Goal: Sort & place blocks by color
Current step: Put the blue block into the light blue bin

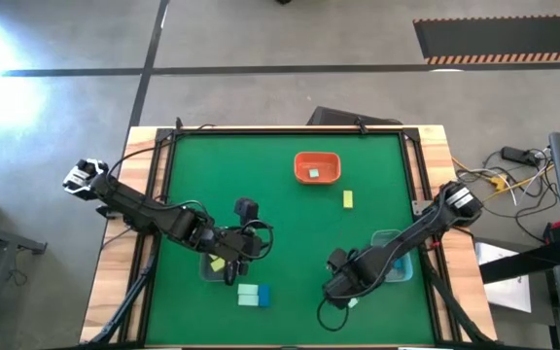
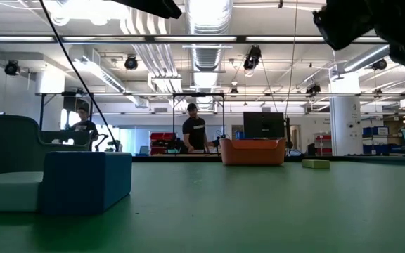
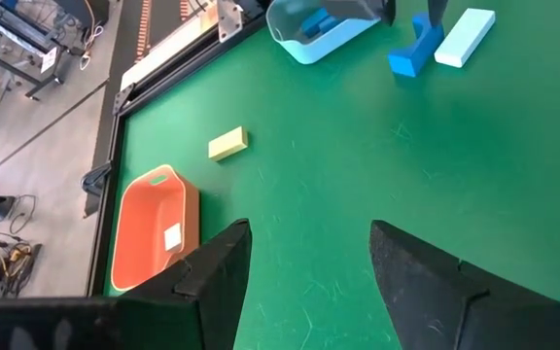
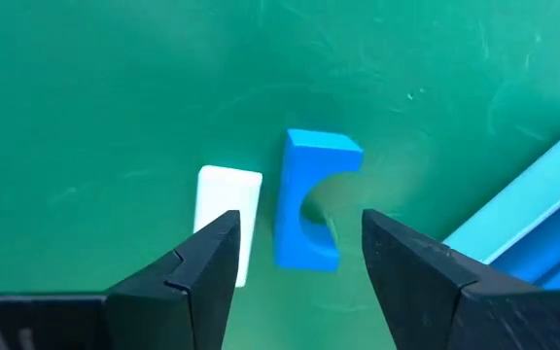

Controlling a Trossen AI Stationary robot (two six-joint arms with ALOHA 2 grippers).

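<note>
A green mat (image 1: 280, 194) covers the wood-edged table, which stands on a grey concrete floor; level across it, the room behind shows ceiling ducts, lamps and two people at benches. The right gripper (image 4: 295, 255), fingers spread, hovers over a blue arch block (image 4: 311, 209) beside a pale mint block (image 4: 227, 209), next to a bluish bin (image 1: 397, 258). The left gripper (image 3: 309, 262), also spread and empty, hangs over bare mat to the right of its clear bin (image 1: 217, 264). A yellow block (image 1: 347, 199) lies near the orange tray (image 1: 317, 166).

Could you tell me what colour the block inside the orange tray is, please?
Pale mint green block, seen best in the high view.
</note>
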